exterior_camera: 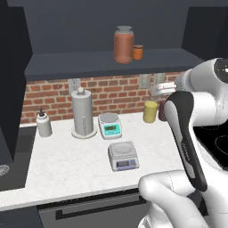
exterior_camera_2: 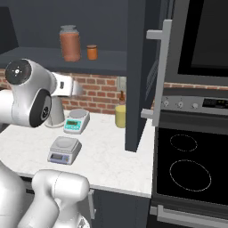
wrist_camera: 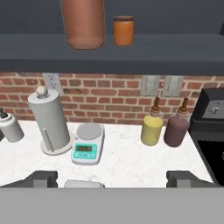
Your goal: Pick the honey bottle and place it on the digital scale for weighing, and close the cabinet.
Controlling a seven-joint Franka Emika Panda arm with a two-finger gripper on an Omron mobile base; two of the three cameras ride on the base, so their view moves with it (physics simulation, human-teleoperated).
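Honey bottle [exterior_camera: 124, 44]: fat reddish-brown cylinder, grey lid, upright on dark cabinet [exterior_camera: 111, 62] shelf beside small orange jar [exterior_camera: 137, 52]. Scale [exterior_camera: 123, 155]: low grey square, flat platform, on white marble counter [exterior_camera: 67, 164]. Gripper [wrist_camera: 111, 178] wide, empty, well below the shelf.

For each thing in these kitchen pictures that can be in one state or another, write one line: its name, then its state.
cabinet: open, door swung out.
honey bottle: upright on the cabinet shelf, lid on.
small orange jar: upright beside the honey bottle.
digital scale: on the counter, platform bare.
round-plate scale: plate bare.
gripper: open, holding nothing.
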